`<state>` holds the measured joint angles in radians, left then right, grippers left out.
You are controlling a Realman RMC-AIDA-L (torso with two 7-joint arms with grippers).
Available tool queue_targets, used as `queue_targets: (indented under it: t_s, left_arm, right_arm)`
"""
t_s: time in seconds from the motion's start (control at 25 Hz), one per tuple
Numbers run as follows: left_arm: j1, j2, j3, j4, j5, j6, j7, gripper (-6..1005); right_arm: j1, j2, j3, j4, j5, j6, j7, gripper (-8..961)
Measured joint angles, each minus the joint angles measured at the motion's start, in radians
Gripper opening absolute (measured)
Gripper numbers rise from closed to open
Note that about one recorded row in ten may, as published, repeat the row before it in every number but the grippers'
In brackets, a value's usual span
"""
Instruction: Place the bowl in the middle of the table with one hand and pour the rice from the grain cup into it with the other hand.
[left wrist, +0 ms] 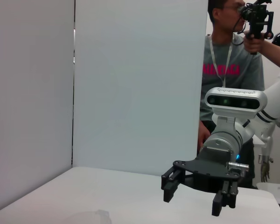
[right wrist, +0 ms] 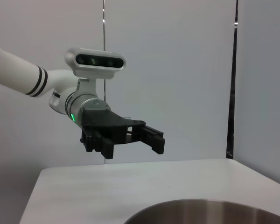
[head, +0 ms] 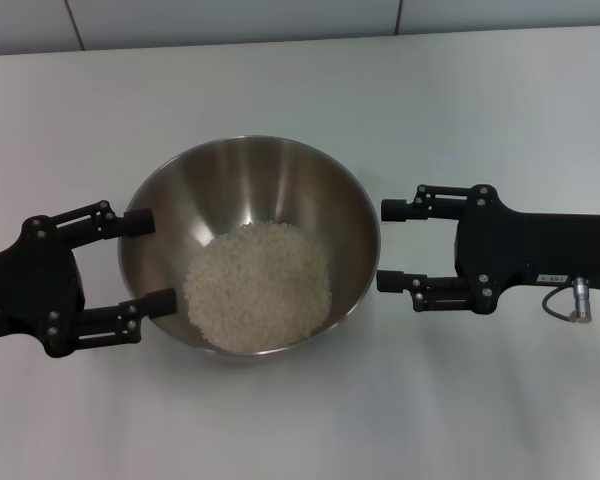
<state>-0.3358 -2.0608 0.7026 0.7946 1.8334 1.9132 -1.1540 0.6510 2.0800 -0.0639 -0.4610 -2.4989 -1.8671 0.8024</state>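
While the bowl [head: 250, 190] sat in the middle of the table [head: 280, 80] with the rice [head: 258, 285] heaped inside it, your left gripper [head: 146, 262] hung at its left rim, fingers spread and grasping nothing. Your right gripper [head: 389, 246] hovered just beside the right rim, fingers likewise apart and empty. You had no grain cup in view.

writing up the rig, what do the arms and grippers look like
Both grippers, left and right, are matte black with two slender fingers and small silver screws. The right one carries a cable with a metal plug. The arms are white and silver, with black bands on the left.
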Motion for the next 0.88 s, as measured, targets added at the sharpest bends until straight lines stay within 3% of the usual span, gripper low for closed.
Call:
queue_targets:
  t_s: [0.88]
  left_arm:
    - [-0.012, -0.001, 0.0, -0.002, 0.0, -0.006, 0.0, 813]
  right_arm:
    - [0.019, 0.0, 0.0, 0.0, 0.0, 0.013, 0.005, 715]
